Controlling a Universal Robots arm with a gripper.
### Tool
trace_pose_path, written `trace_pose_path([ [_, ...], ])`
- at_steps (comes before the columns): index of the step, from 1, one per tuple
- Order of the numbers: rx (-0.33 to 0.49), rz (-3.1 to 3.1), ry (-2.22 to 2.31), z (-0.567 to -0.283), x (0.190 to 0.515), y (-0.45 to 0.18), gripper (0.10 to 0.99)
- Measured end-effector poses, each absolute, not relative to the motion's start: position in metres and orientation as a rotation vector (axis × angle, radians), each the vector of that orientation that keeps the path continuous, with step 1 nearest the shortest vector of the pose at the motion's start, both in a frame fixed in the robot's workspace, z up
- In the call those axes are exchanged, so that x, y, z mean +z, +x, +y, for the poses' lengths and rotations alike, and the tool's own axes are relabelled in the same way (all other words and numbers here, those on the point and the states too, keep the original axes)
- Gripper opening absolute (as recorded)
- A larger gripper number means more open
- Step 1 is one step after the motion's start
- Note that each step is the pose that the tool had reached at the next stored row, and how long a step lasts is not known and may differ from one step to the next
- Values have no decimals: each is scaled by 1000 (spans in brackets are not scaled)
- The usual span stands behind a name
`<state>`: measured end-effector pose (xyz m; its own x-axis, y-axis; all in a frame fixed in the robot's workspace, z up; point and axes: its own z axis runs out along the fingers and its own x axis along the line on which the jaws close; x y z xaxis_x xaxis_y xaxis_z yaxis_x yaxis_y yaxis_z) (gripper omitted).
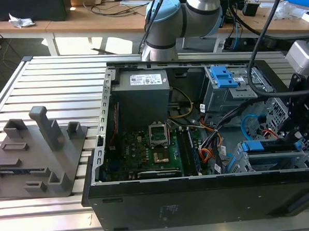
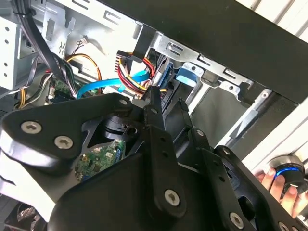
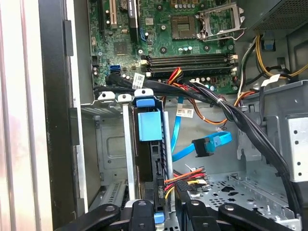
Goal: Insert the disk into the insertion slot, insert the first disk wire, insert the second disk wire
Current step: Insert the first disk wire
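The disk (image 3: pixel 149 126), in its blue carrier, sits upright inside the insertion slot (image 3: pixel 109 144), the light grey cage at the case's front corner (image 1: pixel 281 160). My gripper (image 3: pixel 166 211) hovers at the disk's rear edge, part open at the dark plug of the first disk wire (image 3: pixel 185 180), the red, yellow and black bundle. That bundle (image 2: pixel 134 72) runs down to my fingertips (image 2: pixel 154 103) in the second wrist view. The second disk wire (image 3: pixel 211 143), a flat blue cable with a dark plug, lies loose on the case floor beside the cage. In the exterior view my gripper (image 1: pixel 299 131) stands over the cage.
A thick black cable bundle (image 3: pixel 231 115) crosses above the cage. The motherboard (image 1: pixel 146 152) fills the case floor, and a darker cage with blue latches (image 1: pixel 225 83) stands behind. A grey fixture (image 1: pixel 37 158) rests at the exterior view's left. A hand (image 2: pixel 284 192) holds a blue-lit device.
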<state>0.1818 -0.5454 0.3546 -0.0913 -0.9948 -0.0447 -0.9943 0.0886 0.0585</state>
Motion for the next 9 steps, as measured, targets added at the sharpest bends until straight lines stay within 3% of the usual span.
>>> trace_pose_path([
  [9, -115, -2313, 2113, -545, 369, 182, 314],
])
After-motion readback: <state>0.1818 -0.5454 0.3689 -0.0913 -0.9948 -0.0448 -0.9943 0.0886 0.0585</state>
